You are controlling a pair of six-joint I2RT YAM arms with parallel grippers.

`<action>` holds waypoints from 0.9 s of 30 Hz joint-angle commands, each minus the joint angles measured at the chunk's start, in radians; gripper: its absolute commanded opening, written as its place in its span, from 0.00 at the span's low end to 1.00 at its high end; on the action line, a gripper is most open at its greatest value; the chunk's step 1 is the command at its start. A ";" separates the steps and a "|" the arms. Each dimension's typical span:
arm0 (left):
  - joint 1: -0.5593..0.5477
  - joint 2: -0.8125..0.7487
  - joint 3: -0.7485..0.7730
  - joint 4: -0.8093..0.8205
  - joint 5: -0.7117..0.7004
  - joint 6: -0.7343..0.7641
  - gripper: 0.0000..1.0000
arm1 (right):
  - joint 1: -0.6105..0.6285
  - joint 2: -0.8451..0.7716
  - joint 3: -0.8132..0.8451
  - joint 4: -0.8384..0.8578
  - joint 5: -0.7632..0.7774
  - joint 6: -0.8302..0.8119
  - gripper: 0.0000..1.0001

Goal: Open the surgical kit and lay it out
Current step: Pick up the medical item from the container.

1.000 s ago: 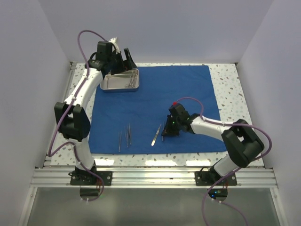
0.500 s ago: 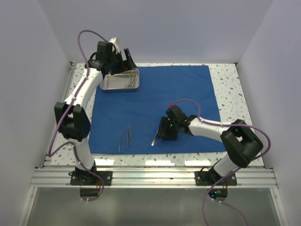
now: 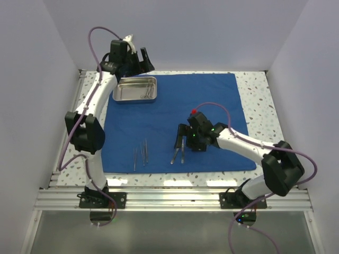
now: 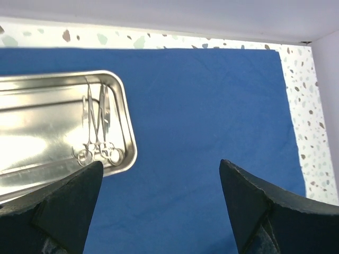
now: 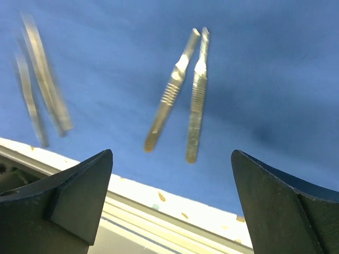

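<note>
The royal-blue cloth (image 3: 201, 106) lies spread flat on the table. A shiny steel tray (image 3: 127, 91) sits on its far left corner with scissors (image 3: 149, 92) inside. In the left wrist view the scissors (image 4: 98, 132) lie at the right end of the tray (image 4: 47, 137). Thin tweezers (image 3: 140, 154) lie near the cloth's front edge. Right of them rest two ribbed steel handles (image 3: 178, 155) side by side. My right gripper (image 3: 181, 138) hovers open just above the handles (image 5: 183, 92), holding nothing. My left gripper (image 3: 144, 59) is open and raised behind the tray.
Speckled white tabletop (image 3: 257, 100) borders the cloth on the right and front. An aluminium rail (image 3: 175, 198) runs along the near edge. White walls close in the back and both sides. In the right wrist view the table's front edge (image 5: 175, 206) lies just under the fingers.
My right gripper has opened, leaving a second steel handle on the cloth beside the first, and has drawn back a little. The left gripper has barely moved.
</note>
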 commanded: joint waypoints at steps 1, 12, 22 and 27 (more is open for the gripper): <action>0.000 0.090 0.145 -0.042 -0.053 0.071 0.95 | -0.001 -0.102 0.120 -0.107 0.079 -0.068 0.98; 0.032 0.420 0.287 0.009 -0.165 0.177 0.88 | -0.003 -0.125 0.281 -0.262 0.141 -0.095 0.97; 0.051 0.567 0.346 0.113 -0.164 0.211 0.72 | -0.003 -0.048 0.311 -0.290 0.128 -0.049 0.95; 0.059 0.583 0.335 0.142 -0.191 0.223 0.69 | -0.003 0.007 0.349 -0.291 0.128 -0.046 0.94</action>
